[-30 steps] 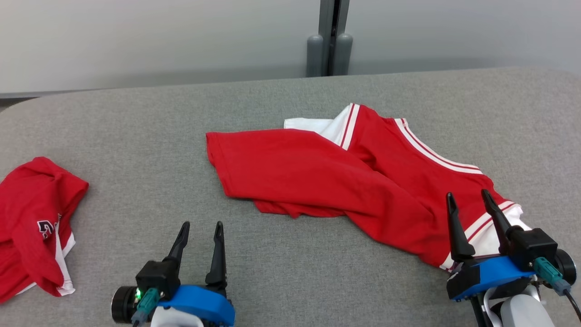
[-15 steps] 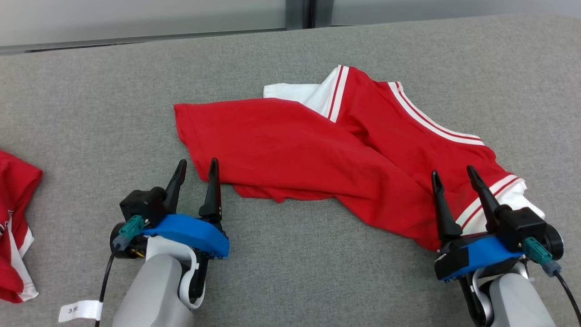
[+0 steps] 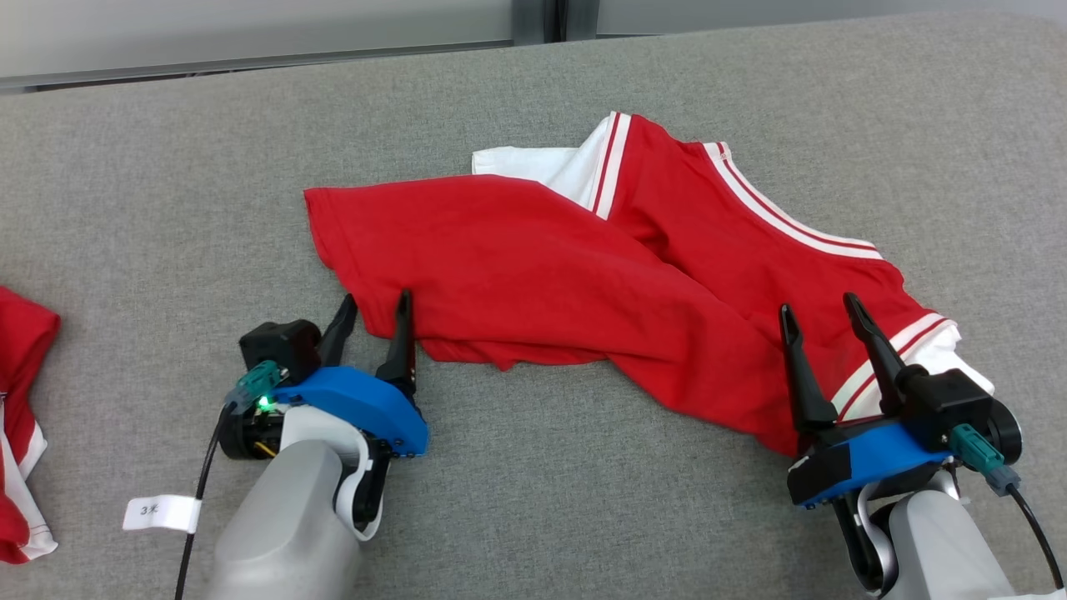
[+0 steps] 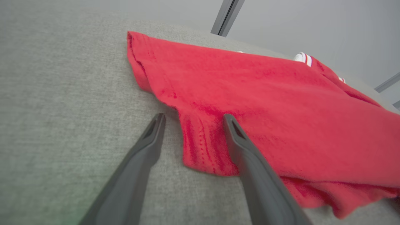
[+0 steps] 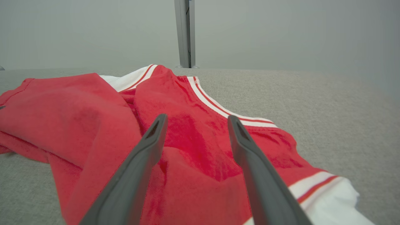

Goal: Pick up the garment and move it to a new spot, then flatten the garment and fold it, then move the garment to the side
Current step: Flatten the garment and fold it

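Garment [image 3: 583, 275]: red shirt with white sleeves and red-and-white striped trim. It lies crumpled and partly folded over itself on the grey fabric-covered worktop [image 3: 167, 167], running from the middle of the surface toward the robot's right. One white sleeve end sticks out at the far side, another at the near right corner.

Left pincer [image 3: 378, 297]: low over the worktop at the garment's near left corner, fingers apart. In the left wrist view a strip of red hem lies between the two fingers, one finger over bare worktop and the other over red cloth. It probably touches the cloth, but this angle does not confirm it. Nothing is clamped.

Right pincer [image 3: 818, 302]: fingers spread wide over the garment's right end, near the striped white sleeve. In the right wrist view red cloth is bunched between and beneath the fingers, not gripped.

Second red garment [image 3: 21, 400]: bunched at the worktop's far left edge, well apart from the first.

White tag [image 3: 158, 512]: on the left arm's cable.

Grey post [image 5: 185, 31]: stands against the pale wall behind the worktop.
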Tool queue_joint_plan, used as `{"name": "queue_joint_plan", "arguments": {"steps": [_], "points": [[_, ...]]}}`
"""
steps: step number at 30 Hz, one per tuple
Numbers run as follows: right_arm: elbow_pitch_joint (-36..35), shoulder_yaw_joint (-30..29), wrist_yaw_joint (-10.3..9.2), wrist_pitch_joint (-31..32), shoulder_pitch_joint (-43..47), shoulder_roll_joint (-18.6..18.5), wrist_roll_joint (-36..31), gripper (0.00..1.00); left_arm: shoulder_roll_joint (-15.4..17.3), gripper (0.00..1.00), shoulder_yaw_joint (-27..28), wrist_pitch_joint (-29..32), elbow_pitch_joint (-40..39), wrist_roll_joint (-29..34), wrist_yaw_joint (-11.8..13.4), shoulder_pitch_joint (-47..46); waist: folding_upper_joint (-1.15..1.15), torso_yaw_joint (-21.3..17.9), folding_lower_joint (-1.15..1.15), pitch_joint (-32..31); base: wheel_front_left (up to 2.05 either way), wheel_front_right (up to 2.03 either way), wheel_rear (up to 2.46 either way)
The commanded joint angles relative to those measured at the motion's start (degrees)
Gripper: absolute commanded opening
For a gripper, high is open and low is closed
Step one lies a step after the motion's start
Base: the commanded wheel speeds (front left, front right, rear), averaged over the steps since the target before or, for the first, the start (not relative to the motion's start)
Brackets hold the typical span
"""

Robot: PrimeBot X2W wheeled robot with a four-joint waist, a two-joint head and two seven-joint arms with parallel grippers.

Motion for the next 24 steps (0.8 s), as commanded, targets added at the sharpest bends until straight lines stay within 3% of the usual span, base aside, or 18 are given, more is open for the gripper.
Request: {"name": "queue_joint_plan", "arguments": {"steps": [1, 3, 7, 14, 24], "points": [[0.2, 0.1, 0.00, 0.0, -0.6, 0.0, 0.5, 1.00, -1.2, 0.49, -2.4, 0.5, 1.8, -1.6, -0.7, -0.1, 0.00, 0.0, 0.00, -0.1, 0.00, 0.00, 0.00], [0.2, 0.2, 0.00, 0.0, -0.6, 0.0, 0.4, 1.00, -1.2, 0.00, -3.6, 0.5, 2.2, -2.0, -0.7, -1.0, 0.00, 0.0, 0.00, -0.2, 0.00, 0.00, 0.00], [0.4, 0.1, 0.00, 0.0, 0.0, 0.0, 0.5, 1.00, 0.2, 0.00, -1.6, 0.2, -2.2, 1.3, -0.6, -1.9, 0.00, 0.4, 0.00, -1.1, 0.00, 0.00, 0.00], [1.5, 0.0, 0.00, 0.0, 2.7, 0.0, 1.3, 1.00, 0.0, 0.00, 2.6, 0.2, -17.7, 12.2, -0.4, 4.6, 0.00, 3.3, 0.00, -5.8, 0.00, 0.00, 0.00], [4.1, -0.6, 0.00, 0.0, 7.4, -0.1, 2.7, 1.00, -0.6, 0.00, -1.4, 0.2, -35.7, 18.3, -0.4, 16.9, 0.00, 9.6, 0.00, -12.9, 0.00, 0.00, 0.00]]}}
